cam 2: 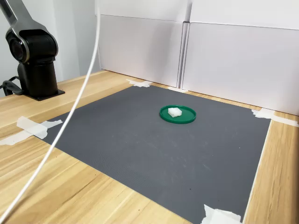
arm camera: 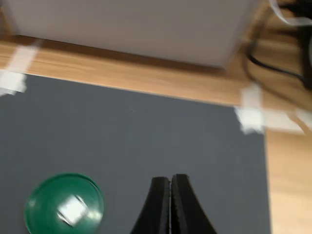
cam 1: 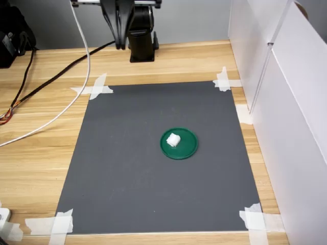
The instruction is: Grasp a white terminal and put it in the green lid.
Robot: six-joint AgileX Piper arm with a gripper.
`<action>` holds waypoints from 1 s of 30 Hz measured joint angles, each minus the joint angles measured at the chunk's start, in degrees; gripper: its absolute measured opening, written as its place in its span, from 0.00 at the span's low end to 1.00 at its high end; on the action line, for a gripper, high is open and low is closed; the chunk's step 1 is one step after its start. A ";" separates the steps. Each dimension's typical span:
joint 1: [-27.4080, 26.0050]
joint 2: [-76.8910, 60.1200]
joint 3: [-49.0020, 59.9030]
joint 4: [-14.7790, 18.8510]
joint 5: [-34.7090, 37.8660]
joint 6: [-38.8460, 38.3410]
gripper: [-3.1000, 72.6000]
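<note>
Tiny white cubic plastic terminal already sits inside the flat round dark-green plastic lid, centre-right of the first exterior view, on the grey mat taped to the wooden desk. Black gripper has its jaws pressed together, holding nothing. Risk looks low: a careless low sweep could nudge the lid. In the wrist view, the terminal lies well apart from the jaws.

White terminal inside green lid
</note>
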 joint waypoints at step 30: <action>-9.34 -40.97 28.69 2.59 2.32 0.62 0.01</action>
